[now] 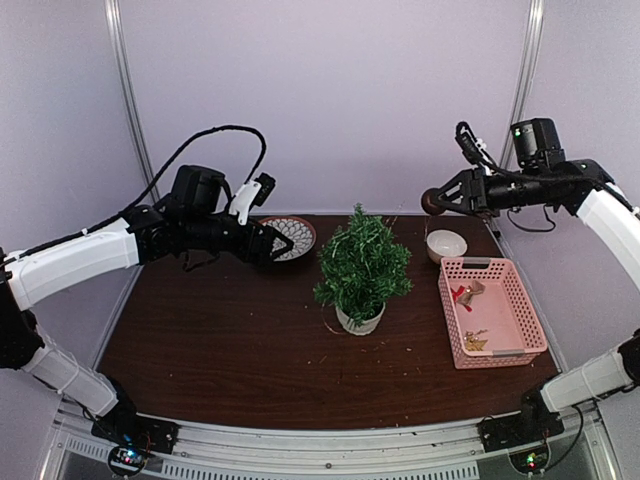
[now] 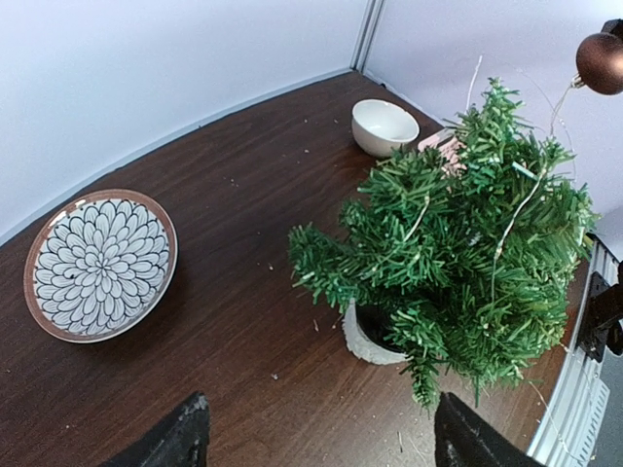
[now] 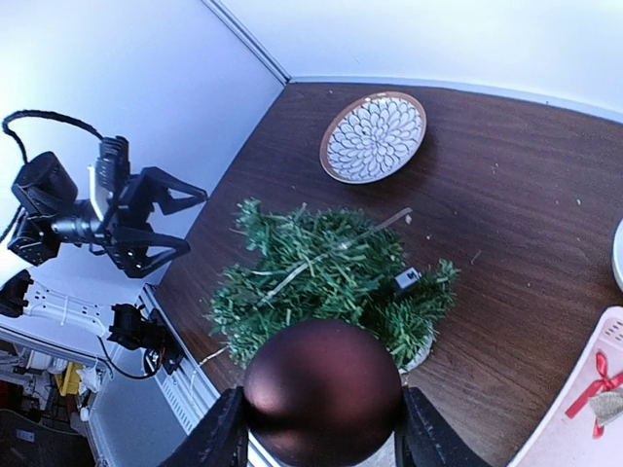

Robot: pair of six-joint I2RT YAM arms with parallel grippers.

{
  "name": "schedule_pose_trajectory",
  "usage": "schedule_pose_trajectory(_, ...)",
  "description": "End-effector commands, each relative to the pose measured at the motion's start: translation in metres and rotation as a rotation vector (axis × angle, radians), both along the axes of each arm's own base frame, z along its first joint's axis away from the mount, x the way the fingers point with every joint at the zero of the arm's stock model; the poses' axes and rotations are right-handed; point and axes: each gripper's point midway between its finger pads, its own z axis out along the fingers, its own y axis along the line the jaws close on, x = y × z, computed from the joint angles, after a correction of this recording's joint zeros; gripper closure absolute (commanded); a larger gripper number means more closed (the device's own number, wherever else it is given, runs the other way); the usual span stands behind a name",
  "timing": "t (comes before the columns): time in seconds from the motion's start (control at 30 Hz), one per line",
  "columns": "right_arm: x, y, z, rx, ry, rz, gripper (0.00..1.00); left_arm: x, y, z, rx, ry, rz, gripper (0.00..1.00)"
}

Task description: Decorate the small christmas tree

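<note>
The tree (image 1: 361, 262) is seen standing upright in its white pot (image 1: 360, 322) near the middle of the dark wooden table (image 1: 200, 340), and thin pale strands are threaded through its branches. The left gripper (image 1: 278, 243) is held in the air to the tree's left; from overhead it is seen in front of the near rim of a patterned plate (image 1: 292, 237), which lies flat at the back of the table, well apart from the tree. Its jaws are spread wide and nothing is held between them: in the left wrist view the two dark fingertips (image 2: 185, 438) are seen far apart at the bottom edge, with bare table between them, the plate to one side and the tree to the other. The right gripper (image 1: 436, 203) is raised behind and to the right of the tree and is clasped on a dark brown bauble (image 1: 432, 203), which is pinched between both fingers (image 3: 222, 433) and kept clear of the branches. In the right wrist view the bauble is seen in front of the tree, so that part of the pot is hidden. A small white bowl (image 1: 446, 244) is set at the back right of the table, and just in front of it a pink basket (image 1: 525, 320) is placed. A red bow (image 1: 462, 294) and some small gold trinkets (image 1: 475, 342) are seen lying in the basket.
</note>
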Motion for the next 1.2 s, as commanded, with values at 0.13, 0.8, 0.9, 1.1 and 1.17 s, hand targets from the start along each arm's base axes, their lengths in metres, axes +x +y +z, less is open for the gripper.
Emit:
schedule_pose_trajectory(0.13,-0.006,0.027,0.028,0.054,-0.076,0.089,0.68,0.0,-0.004,0.033,-0.065,-0.086,-0.037,0.21)
schedule_pose_trajectory(0.8,-0.064,0.119,0.054,0.1,-0.091,0.439,0.69,-0.005,-0.009,0.03,-0.07,-0.077,-0.077,0.22)
schedule_pose_trajectory(0.9,-0.056,0.13,0.054,0.093,-0.103,0.437,0.69,-0.005,-0.009,0.031,-0.069,-0.077,-0.075,0.22)
schedule_pose_trajectory(1.1,-0.032,0.138,0.049,0.067,-0.112,0.375,0.69,-0.004,-0.006,0.033,-0.065,-0.091,-0.065,0.22)
schedule_pose_trajectory(1.17,-0.025,0.138,0.04,0.043,-0.1,0.356,0.69,-0.004,-0.006,0.033,-0.061,-0.094,-0.064,0.22)
